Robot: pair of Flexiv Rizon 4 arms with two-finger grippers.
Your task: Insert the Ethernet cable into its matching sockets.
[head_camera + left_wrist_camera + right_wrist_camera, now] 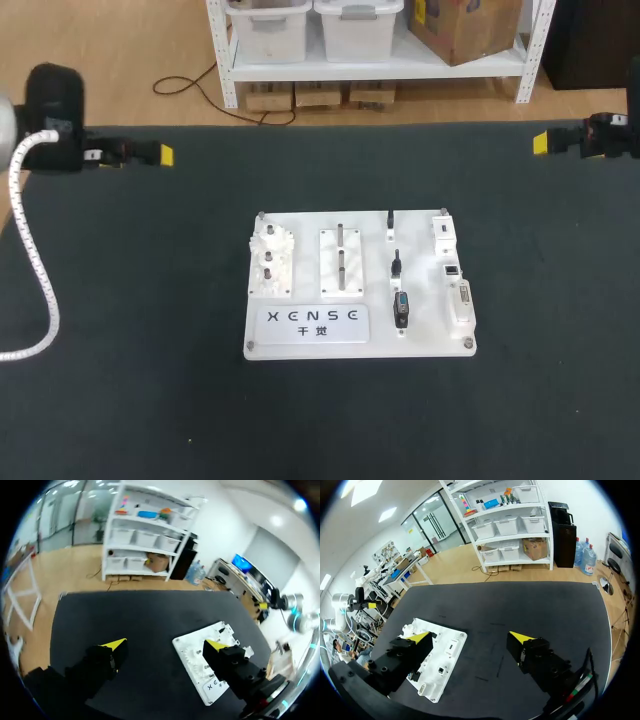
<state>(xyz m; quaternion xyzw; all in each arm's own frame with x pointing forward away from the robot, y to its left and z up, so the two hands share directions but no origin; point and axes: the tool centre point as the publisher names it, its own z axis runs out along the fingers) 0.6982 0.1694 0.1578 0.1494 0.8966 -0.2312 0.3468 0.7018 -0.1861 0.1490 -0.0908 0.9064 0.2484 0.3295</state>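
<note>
A white practice board [300, 345] lies flat in the middle of the dark table. On its right half a column of short black plugs [401, 308] runs front to back, beside small white socket blocks [452, 270]. I cannot tell which piece is the Ethernet cable. My left gripper [158, 155] hangs at the far left edge, well away from the board, and my right gripper [542, 143] at the far right edge. In the left wrist view the left gripper [165, 647] is open and empty, the board [192, 652] ahead of it. The right gripper [470, 637] is also open and empty, with the board [451, 647] ahead.
A white block with round posts [271, 260] and a slotted plate [342, 265] sit on the board's left half. A white braided hose [32, 260] hangs from my left arm and trails over the table's left side. Dark mat surrounds the board.
</note>
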